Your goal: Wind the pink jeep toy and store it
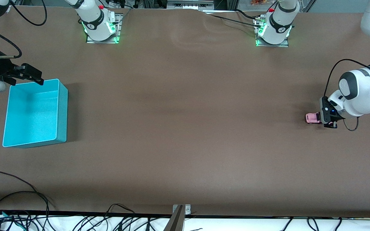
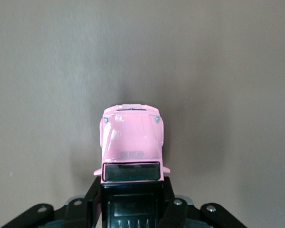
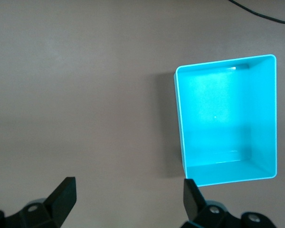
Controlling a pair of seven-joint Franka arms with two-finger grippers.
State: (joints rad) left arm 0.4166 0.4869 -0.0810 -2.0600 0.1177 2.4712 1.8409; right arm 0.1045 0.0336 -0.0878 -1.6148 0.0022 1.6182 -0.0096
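The pink jeep toy (image 1: 313, 118) is low at the table near the left arm's end. My left gripper (image 1: 328, 118) is shut on its black rear section; I cannot tell if its wheels touch the table. In the left wrist view the jeep (image 2: 132, 137) sticks out from between the gripper (image 2: 131, 202) fingers, pink hood pointing away. My right gripper (image 1: 30, 74) is open and empty, up over the corner of the teal bin (image 1: 62, 112) at the right arm's end. The right wrist view shows the gripper (image 3: 128, 195) spread wide over bare table beside the empty bin (image 3: 179, 123).
Black cables (image 1: 18, 211) lie along the table edge nearest the front camera, with a metal bracket (image 1: 179, 218) at its middle. The two arm bases (image 1: 101, 29) (image 1: 273, 30) stand at the edge farthest from the front camera. Brown table (image 1: 185, 128) lies between jeep and bin.
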